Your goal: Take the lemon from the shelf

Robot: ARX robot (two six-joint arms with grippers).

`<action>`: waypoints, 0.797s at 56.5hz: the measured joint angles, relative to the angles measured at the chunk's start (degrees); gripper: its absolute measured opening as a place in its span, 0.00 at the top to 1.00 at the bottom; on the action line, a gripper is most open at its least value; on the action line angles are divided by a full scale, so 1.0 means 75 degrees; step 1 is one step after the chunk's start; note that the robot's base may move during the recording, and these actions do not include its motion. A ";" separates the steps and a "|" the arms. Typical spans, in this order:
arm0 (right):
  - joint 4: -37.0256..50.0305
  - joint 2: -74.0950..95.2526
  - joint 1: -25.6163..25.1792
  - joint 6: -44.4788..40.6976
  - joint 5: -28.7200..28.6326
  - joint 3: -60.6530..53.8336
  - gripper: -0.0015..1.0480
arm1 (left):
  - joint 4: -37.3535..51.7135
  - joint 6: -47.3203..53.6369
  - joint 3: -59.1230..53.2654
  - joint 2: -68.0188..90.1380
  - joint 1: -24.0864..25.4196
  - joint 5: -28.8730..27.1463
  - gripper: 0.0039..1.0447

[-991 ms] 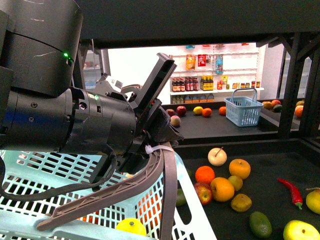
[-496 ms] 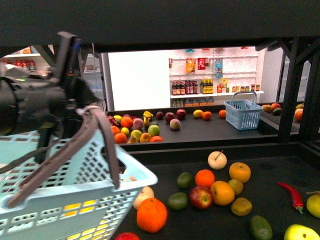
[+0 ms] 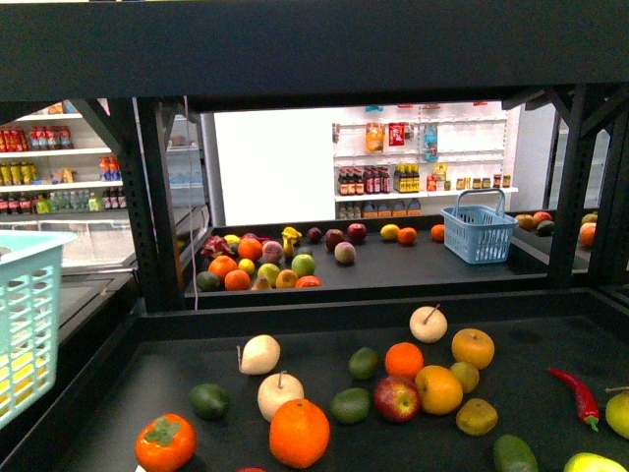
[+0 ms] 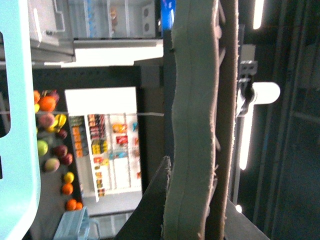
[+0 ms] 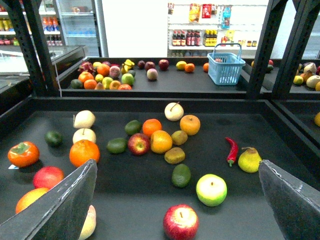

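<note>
Swung the basket (image 3: 25, 324) off left, holds left gripper (image 4: 200, 125) closed on the basket's handle and right gripper (image 5: 177, 197) wide open and empty, with lemon (image 5: 249, 160) on the shelf (image 5: 150, 102) beside the chilli (image 5: 231, 150), and might grab the nearby apple (image 5: 212, 190) by mistake.

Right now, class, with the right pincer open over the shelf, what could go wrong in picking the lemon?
1. The lemon lies close beside the red chilli, so the wide-open right pincer might snag both.
2. The yellow-green apple sits between the pincer's fingers in the right wrist view, and could be taken by mistake.
</note>
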 joint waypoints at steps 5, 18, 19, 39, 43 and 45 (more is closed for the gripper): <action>0.0000 0.0000 0.0000 0.0000 0.0000 0.0000 0.07 | 0.0388 -0.0189 0.0000 0.0256 0.0522 -0.0003 0.92; 0.0000 0.0000 0.0000 0.0006 0.0000 0.0000 0.07 | 0.1070 -0.0446 0.0047 0.1137 0.1469 0.0187 0.93; 0.0000 0.0000 0.0000 0.0006 0.0000 0.0000 0.07 | 0.1093 -0.0458 0.0073 0.1221 0.1512 0.0210 0.93; 0.0000 0.0000 0.0000 0.0009 0.0000 0.0000 0.07 | 0.2037 -0.0787 0.0597 0.2276 0.1827 0.0612 0.93; 0.0000 0.0000 0.0000 0.0009 0.0000 0.0000 0.07 | 0.2218 -0.0892 0.0644 0.2433 0.1915 0.0697 0.93; 0.0000 0.0000 0.0000 0.0009 0.0000 0.0000 0.07 | 0.2326 -0.0935 0.0650 0.2498 0.1950 0.0749 0.93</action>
